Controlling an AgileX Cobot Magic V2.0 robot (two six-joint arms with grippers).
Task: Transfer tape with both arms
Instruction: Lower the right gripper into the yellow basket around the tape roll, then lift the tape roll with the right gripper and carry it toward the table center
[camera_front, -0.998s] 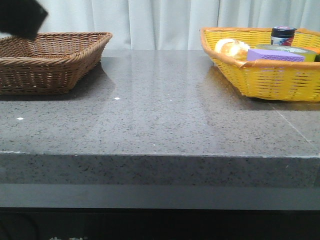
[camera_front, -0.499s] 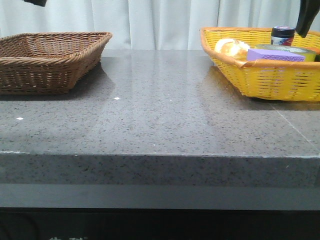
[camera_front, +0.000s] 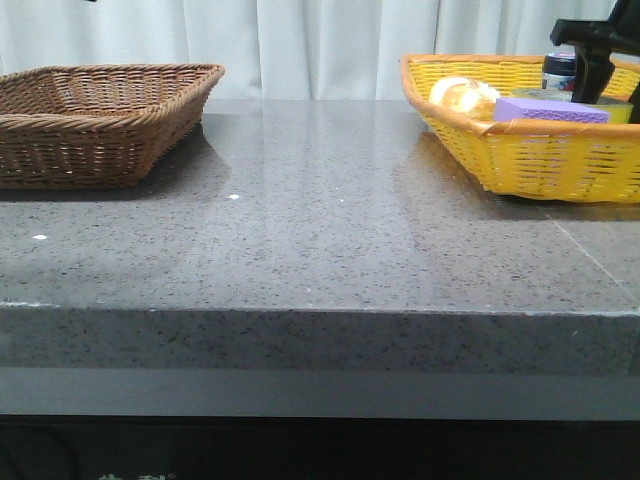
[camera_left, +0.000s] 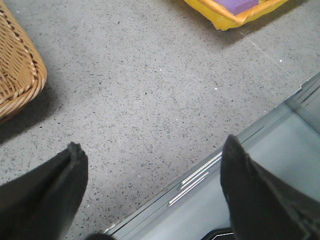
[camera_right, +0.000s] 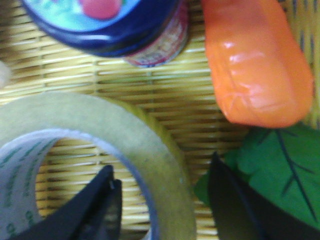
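Note:
The tape (camera_right: 159, 150), a yellow-green roll with a pale rim, lies flat in the yellow basket (camera_front: 520, 150). In the front view only the tape's rim (camera_front: 558, 96) shows behind a purple sponge block (camera_front: 548, 110). My right gripper (camera_right: 165, 197) is open and low over the roll. One finger (camera_right: 100, 205) is inside the roll's hole and the other (camera_right: 235, 205) is outside its wall, neither pressing it. From the front the right gripper (camera_front: 588, 80) hangs into the basket. My left gripper (camera_left: 150, 167) is open and empty, high above the table's front edge.
A dark blue-lidded jar (camera_right: 115, 30), an orange plastic piece (camera_right: 255, 65) and a green leaf (camera_right: 280, 170) crowd the tape. A bread roll (camera_front: 462, 96) lies at the yellow basket's left end. A brown wicker basket (camera_front: 100, 120) stands at the far left.
My right gripper has come in from the top right and dropped into the yellow basket over the tape. My left gripper has risen out of the front view at the top left.

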